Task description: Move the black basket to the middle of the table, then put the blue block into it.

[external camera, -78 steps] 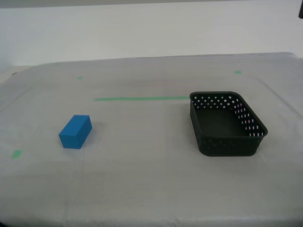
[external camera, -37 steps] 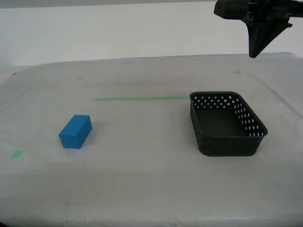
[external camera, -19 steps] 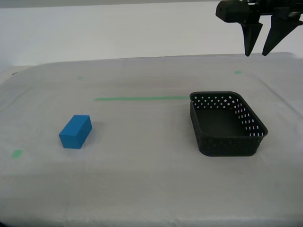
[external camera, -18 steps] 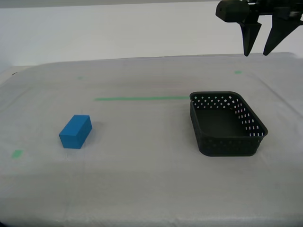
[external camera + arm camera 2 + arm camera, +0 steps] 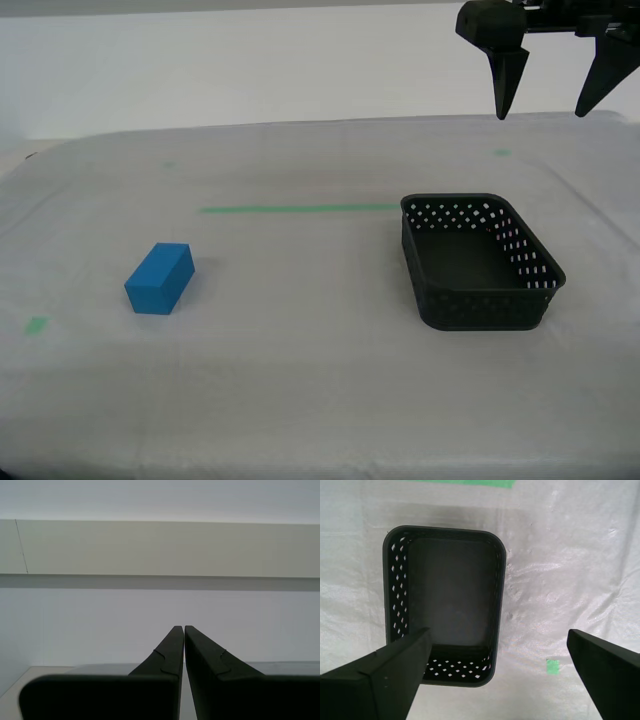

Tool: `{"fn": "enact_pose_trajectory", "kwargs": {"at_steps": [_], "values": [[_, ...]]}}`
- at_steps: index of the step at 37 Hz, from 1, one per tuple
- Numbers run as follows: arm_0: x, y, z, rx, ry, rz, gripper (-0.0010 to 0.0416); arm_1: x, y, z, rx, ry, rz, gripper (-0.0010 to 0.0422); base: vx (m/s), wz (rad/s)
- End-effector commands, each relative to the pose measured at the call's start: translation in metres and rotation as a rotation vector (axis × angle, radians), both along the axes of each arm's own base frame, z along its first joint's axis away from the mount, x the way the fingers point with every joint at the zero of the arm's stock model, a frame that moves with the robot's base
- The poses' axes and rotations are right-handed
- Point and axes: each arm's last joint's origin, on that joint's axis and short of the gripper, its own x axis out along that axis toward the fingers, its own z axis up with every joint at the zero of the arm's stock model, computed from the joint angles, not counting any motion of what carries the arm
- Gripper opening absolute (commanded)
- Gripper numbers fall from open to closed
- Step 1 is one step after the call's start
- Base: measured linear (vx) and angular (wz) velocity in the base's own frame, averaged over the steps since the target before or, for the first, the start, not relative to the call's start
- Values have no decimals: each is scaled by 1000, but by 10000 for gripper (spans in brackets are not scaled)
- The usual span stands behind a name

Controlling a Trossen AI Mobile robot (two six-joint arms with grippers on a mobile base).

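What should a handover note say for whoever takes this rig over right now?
My first gripper: open, empty, high above the black basket.
My second gripper: shut, empty, facing a wall.
The basket sits toward the exterior view's right, not yet moved.
The blue block lies on the table toward the exterior view's left.
Done: nothing.
Left: move the basket to the middle, then put the block in.

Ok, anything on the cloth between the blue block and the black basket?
Nothing: in the exterior view, only bare table cloth lies between the blue block and the black basket. The green tape line runs farther back.
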Motion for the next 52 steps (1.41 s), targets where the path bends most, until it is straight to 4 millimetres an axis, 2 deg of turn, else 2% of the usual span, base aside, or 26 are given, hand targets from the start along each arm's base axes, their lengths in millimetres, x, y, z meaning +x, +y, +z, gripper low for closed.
{"fn": "enact_pose_trajectory", "kwargs": {"at_steps": [1,7,20,24,29,35,52], "values": [[0,0,0,3,3,-13,372,0,0,1,1,-5,0,0,0,0],[0,0,0,3,2,-17,405,0,0,1,1,-5,0,0,0,0],[0,0,0,3,3,-16,371,0,0,1,1,-5,0,0,0,0],[0,0,0,2,3,-16,376,0,0,1,1,-5,0,0,0,0],[0,0,0,-3,-3,-5,403,0,0,1,1,-5,0,0,0,0],[0,0,-1,-17,-6,-7,392,0,0,1,1,-5,0,0,0,0],[-6,-2,-32,-19,21,-32,397,0,0,1,1,-5,0,0,0,0]]}}
